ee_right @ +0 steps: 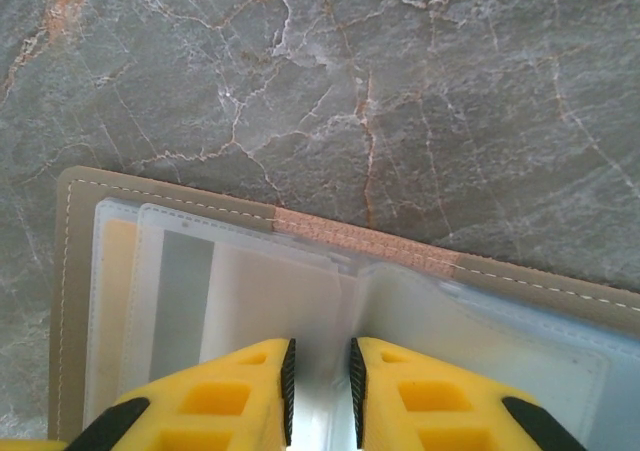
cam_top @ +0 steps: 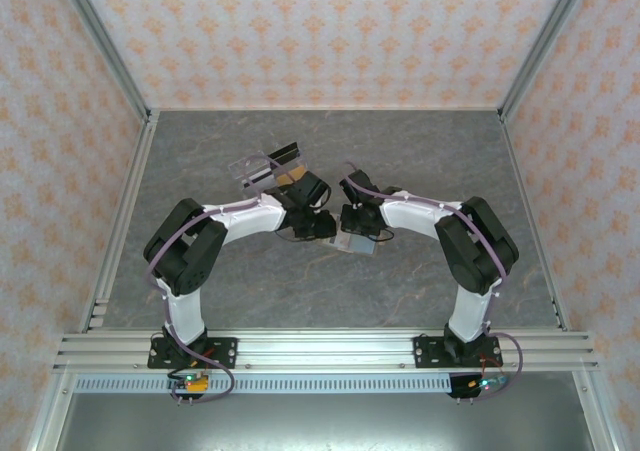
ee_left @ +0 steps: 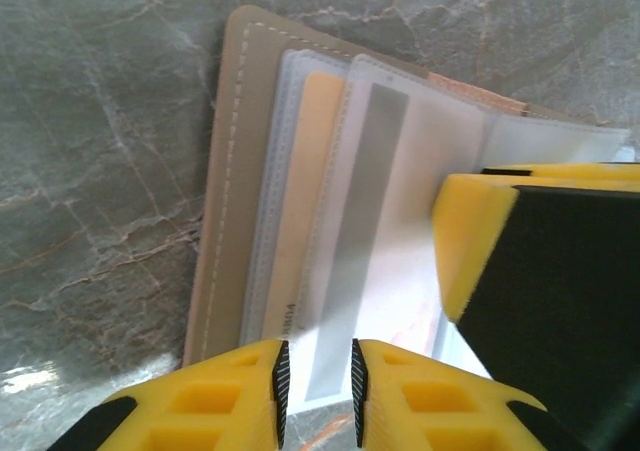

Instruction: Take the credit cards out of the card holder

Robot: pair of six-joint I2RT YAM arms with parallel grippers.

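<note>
Card holder (cam_top: 358, 243) lies open on the bench (cam_top: 200, 161) at the centre of the top view, under both wrists, with a clear tray (cam_top: 262, 169) just up-left. Left wrist view, left to right: tan cover, yellowish card (ee_left: 300, 221), grey-striped card (ee_left: 365, 231) in clear sleeves. Their long axis runs up the frame, straight ahead of the left jaws. Those are a narrow slit apart over the sleeve's near edge; cannot tell if clamped. Right wrist view: the holder's length runs across the frame, right jaws nearly together at the middle fold, grip unclear. Left jaws look better lined up to pull the striped card.
</note>
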